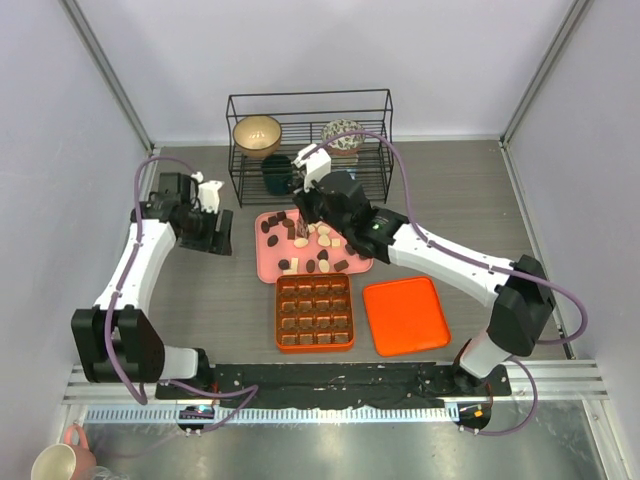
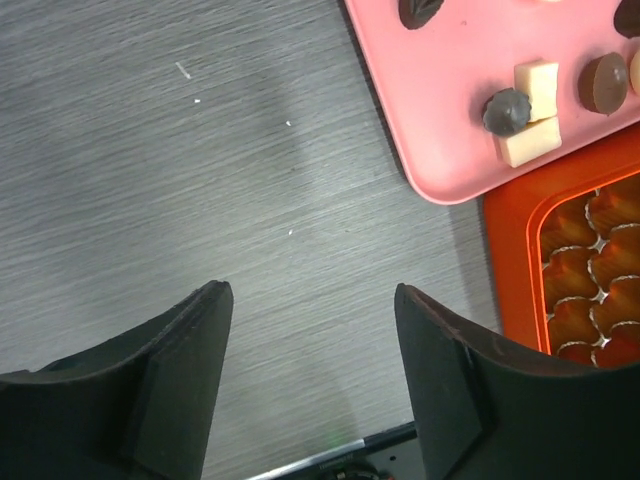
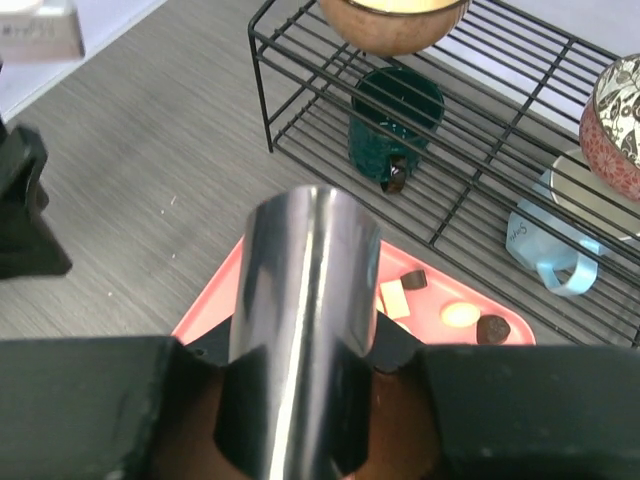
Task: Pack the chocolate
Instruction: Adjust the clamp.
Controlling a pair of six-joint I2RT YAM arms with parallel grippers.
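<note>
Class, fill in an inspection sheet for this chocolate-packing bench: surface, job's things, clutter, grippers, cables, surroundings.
Surface: grey table, wood-grained.
Job's things: chocolate loose on pink tray; orange box nearer the arms, orange lid beside that.
Clutter: wire rack behind, holding two bowls and a green mug.
Grippers: left gripper open over bare table; right gripper shut on metal tool above the tray.
Cables: purple cables looped along both arms.
Surroundings: white walls; cream cup at near left corner.

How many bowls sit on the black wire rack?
2: a tan bowl at the rack's left end, a patterned bowl toward its right; others may be hidden.
</note>
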